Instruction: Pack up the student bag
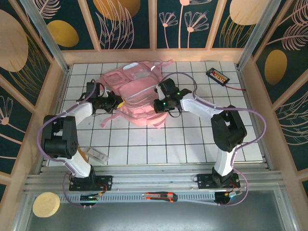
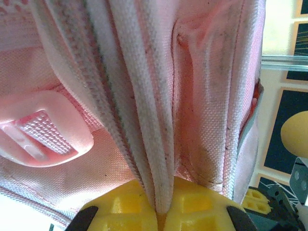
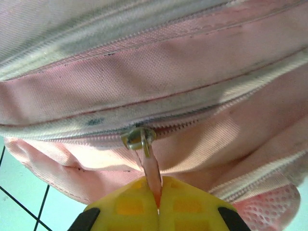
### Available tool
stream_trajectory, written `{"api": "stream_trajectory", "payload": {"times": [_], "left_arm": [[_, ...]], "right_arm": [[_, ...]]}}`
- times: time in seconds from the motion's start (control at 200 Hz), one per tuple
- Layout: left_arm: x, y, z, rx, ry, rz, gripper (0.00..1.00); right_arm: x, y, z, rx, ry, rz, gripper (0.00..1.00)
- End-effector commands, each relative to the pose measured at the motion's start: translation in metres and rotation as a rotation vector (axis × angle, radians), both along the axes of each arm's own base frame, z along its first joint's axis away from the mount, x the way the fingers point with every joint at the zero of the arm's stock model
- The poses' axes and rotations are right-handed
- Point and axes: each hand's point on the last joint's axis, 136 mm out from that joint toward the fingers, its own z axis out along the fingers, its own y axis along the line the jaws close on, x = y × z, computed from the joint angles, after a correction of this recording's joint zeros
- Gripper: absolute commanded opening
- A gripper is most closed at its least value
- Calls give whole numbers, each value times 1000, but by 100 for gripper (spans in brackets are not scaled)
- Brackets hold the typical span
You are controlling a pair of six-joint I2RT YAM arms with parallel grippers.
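Yellow pads [image 3: 130,204] of the right jaws are pressed together on the pink pull tab [image 3: 153,175] that hangs from a metal zip slider [image 3: 139,137]. On the other side, the left jaws — likewise clamped — pinch a pale zip seam [image 2: 154,144] of the student bag [image 1: 137,96]. The bag lies on the tiled worktop [image 1: 192,139], midway between the side edges and nearer the far edge — one arm at either flank.

The left gripper [image 2: 160,214] pinches a white-edged fold of the bag [image 2: 207,106] between its yellow pads [image 2: 120,211], jaws closed. A pink buckle [image 2: 43,127] lies ahead, left of the fingers.
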Motion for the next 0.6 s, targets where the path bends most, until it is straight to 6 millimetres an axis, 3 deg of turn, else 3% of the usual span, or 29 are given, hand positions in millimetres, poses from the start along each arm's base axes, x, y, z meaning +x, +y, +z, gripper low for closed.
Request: {"api": "stream_trajectory", "payload": {"times": [0.0,0.185,0.305,0.38,0.41,0.485,0.595], "left_arm": [[9,31,-6,92,-28,88,0],[11,30,-4,72,-33,90,0],[14,29,-8,67,-22,96,0],[25,30,-1,66,-40,103,0],[30,31,-10,69,-19,104,0],[48,30,-7,66,-27,109,0],[75,26,3,12,-45,120,23]], "right_arm": [[21,-37,3,-83,-30,-77,0],[24,-33,3,-64,-16,-51,0],[14,-26,2,-56,-1,-30,0],[5,-20,0,-47,12,-18,0],[0,-17,0,-39,21,-14,0],[-11,-6,-1,-18,42,-3,0],[-24,15,0,-7,57,19,0]]}}
